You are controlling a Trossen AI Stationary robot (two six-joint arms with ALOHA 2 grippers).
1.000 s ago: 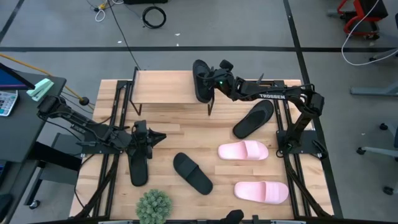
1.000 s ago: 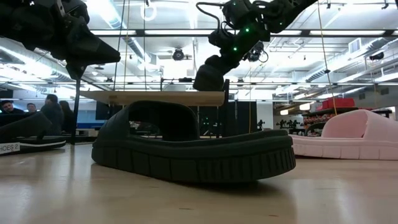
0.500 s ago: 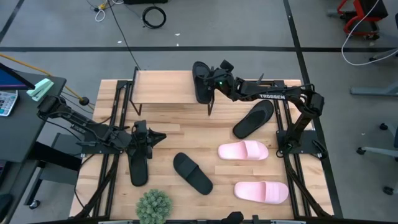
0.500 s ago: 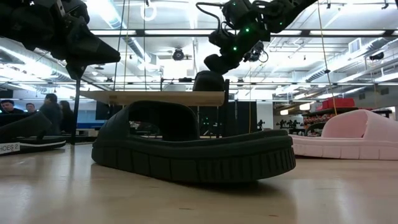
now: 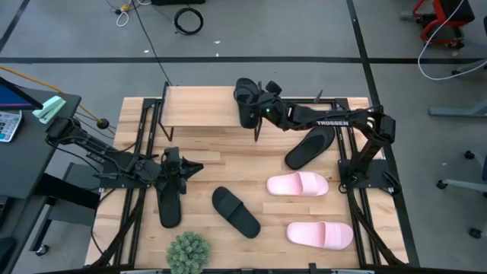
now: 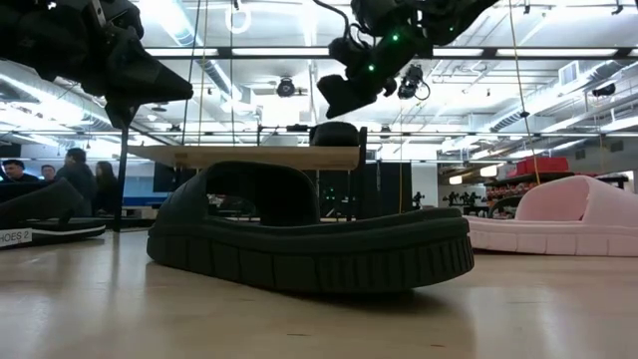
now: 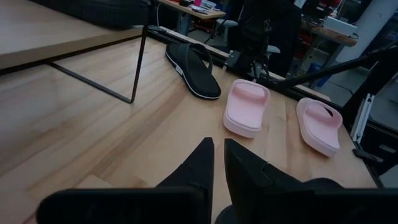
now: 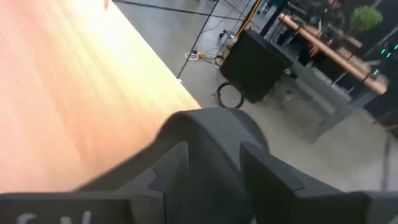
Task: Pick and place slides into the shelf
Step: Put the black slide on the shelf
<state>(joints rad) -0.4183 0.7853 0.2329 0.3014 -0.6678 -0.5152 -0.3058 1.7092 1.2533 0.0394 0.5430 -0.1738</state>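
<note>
A chunky ribbed black slide (image 6: 309, 234) lies nearest on the slatted wooden counter (image 5: 228, 164), with two smooth pale pink slides (image 5: 297, 184) (image 5: 320, 234) beside it. The left pincer (image 5: 176, 174), fingers nearly together, hovers over a thin black slide (image 5: 169, 204). Farther back, the right pincer (image 5: 256, 100), fingers apart, hangs just above a wide-strapped black slide (image 5: 246, 103) resting on the shelf (image 5: 199, 106), whose top board is light wood

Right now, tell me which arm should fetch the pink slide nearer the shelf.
Right, probably: the pink slide lies by that arm's base, right end effector at the shelf; the left end effector hovers across the table over a thin black slide.
</note>
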